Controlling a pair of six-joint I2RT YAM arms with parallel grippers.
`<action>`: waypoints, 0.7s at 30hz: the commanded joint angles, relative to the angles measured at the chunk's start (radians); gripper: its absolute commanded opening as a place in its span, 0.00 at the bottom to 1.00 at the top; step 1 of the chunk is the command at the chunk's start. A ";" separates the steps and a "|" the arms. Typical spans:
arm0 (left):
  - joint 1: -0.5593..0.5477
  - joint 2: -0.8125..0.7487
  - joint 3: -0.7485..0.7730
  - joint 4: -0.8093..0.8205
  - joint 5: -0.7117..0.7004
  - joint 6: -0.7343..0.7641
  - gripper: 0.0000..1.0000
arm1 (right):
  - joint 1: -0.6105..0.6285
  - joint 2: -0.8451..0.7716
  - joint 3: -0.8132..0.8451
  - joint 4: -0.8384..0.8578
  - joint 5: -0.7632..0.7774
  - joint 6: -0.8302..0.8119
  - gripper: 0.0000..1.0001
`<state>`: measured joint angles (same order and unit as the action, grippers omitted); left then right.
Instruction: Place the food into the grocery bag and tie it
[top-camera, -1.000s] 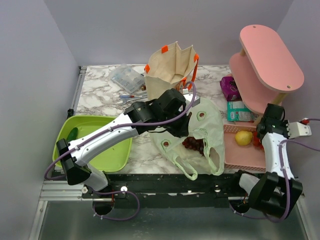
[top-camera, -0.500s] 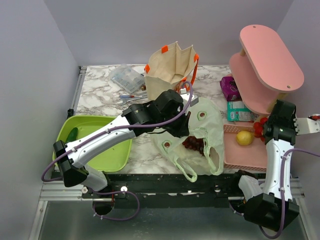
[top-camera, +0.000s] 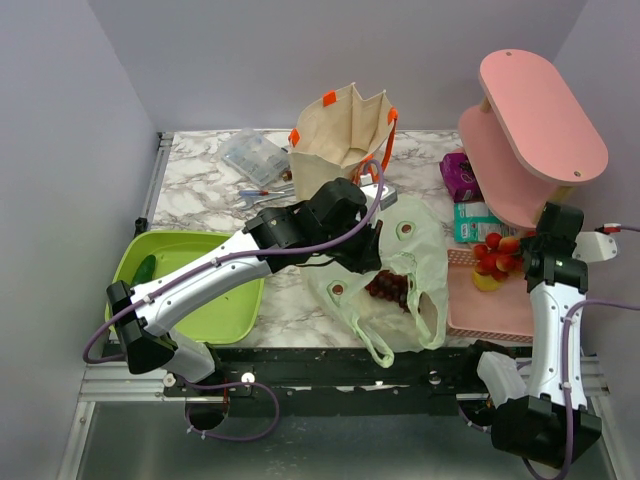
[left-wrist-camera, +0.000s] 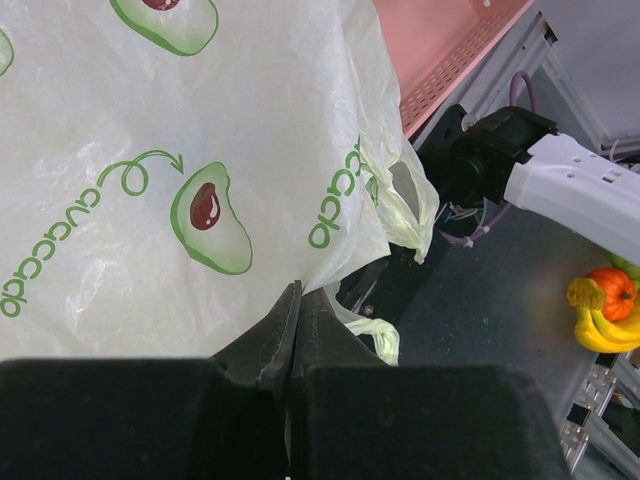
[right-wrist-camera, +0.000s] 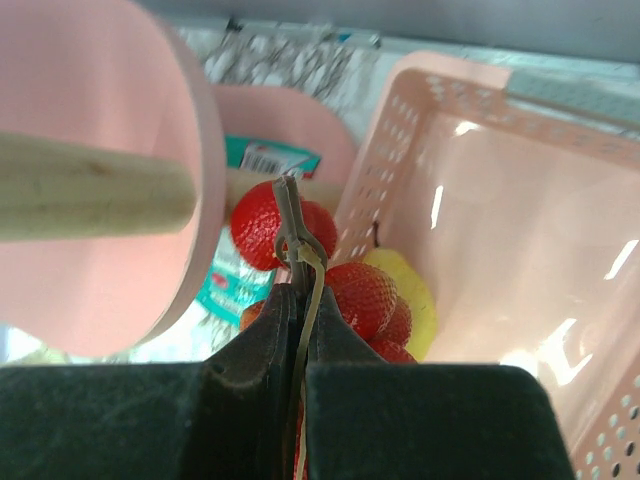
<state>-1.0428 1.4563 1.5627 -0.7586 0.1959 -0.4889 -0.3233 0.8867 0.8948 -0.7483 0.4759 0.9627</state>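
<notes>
At the left tool (left-wrist-camera: 296, 300): clenched, both fingers pressed together on a fold at the rim of the grocery bag (left-wrist-camera: 150, 130).
grocery bag: thin pale green plastic printed with halved avocados, lying crumpled on the bench (top-camera: 200, 190) just ahead of and below the left tool; its mouth gapes beside the tool's tips and its handle loops trail toward the near bench edge.
grapes (top-camera: 388, 288): dark red bunch lying in the bag's mouth, just past the left tool's tips.
right tool (right-wrist-camera: 297, 300): clenched on a thin greenish stem loop that carries the lychees (right-wrist-camera: 357, 293).
lychees: red cluster dangling right at the right tool's tips, on the side facing the bag and well apart from it.
lemon (right-wrist-camera: 420, 300): yellow, beyond the lychees from the right tool and partly hidden by them; whether the two touch cannot be told.
pink basket (top-camera: 490, 315): perforated, below the right tool, holding the lemon, its side against the bag.
pink shelf (top-camera: 540, 110): two tiers, just beyond the right tool.
beige tote (top-camera: 335, 130): upright with orange handles, behind the left tool.
green tray (top-camera: 215, 310): back along the left arm, well apart from its tool.
</notes>
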 joint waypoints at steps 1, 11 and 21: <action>-0.004 -0.008 0.013 0.028 0.021 -0.017 0.00 | 0.009 -0.014 0.010 0.066 -0.232 -0.031 0.01; -0.003 -0.014 0.046 0.015 0.018 -0.011 0.00 | 0.009 -0.048 0.010 0.099 -0.440 0.045 0.01; -0.003 -0.005 0.063 0.022 0.035 -0.001 0.00 | 0.009 -0.095 0.025 0.033 -0.589 0.086 0.01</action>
<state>-1.0428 1.4567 1.5986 -0.7483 0.1978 -0.4957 -0.3195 0.8303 0.8948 -0.6983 -0.0124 1.0130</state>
